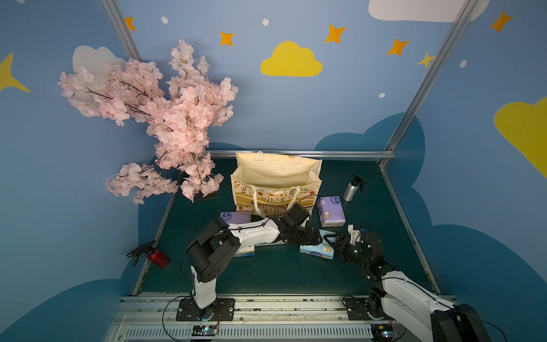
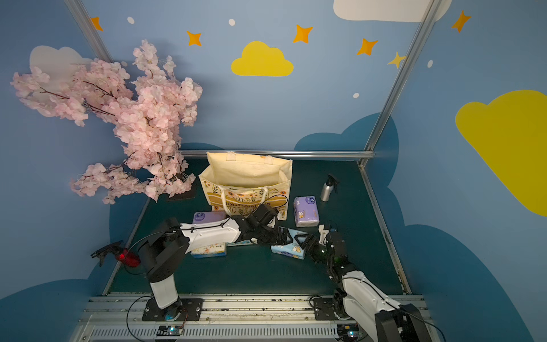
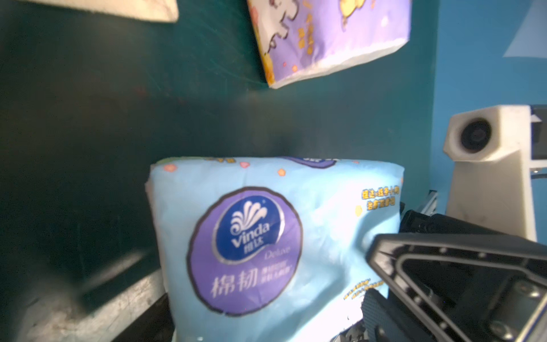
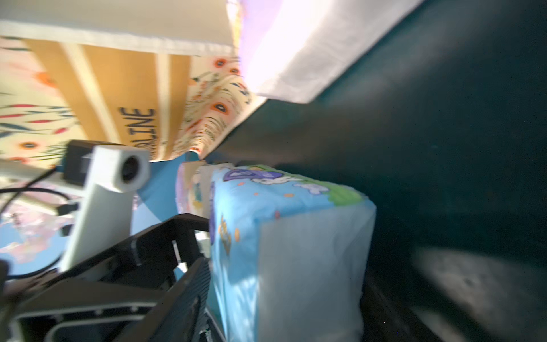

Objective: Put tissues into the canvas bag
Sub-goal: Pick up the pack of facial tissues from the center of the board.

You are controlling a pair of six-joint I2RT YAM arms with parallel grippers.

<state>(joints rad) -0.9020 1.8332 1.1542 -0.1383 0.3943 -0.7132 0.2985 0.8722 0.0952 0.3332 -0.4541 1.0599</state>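
Right pincer [image 4: 319, 290]: jaws astride the light blue pack [image 1: 315, 251]. In the right wrist view one ribbed pad lies against the pack's printed face, and a dark gap shows between the pack and the other finger. I read this as open, not clamped.

Left pincer [image 3: 251, 302]: jaws at full spread. The same pack fills the space between them in the left wrist view, logo face toward the lens. No squeeze shows, so I read it as open and holding nothing.

Key relation: the two pincers meet this pack from opposite ends. Its long axis runs roughly from one pincer to the other, about parallel to the front wall of the canvas bag [image 1: 245, 192]. The pack looks tipped rather than flat; I cannot tell how much of it rests on the bench [image 1: 281, 272]. Both arms are equally near.

Relative to the bag: the blue pack sits in front of the bag's right front corner, near it but apart. The bag stands upright with its mouth open, and no pack shows inside in either top view. My judgement is that the carry must go up and over the front rim.

Further out:
- One purple pack [image 1: 331, 210] lies just beside the bag's right side.
- A second purple pack [image 1: 233, 217] lies at its left front corner.
- A white printed pack [image 1: 245, 251] lies in front of the bag, under the left arm.
- The silver spray bottle [image 1: 352, 189] stands right of the bag and is not part of the job.
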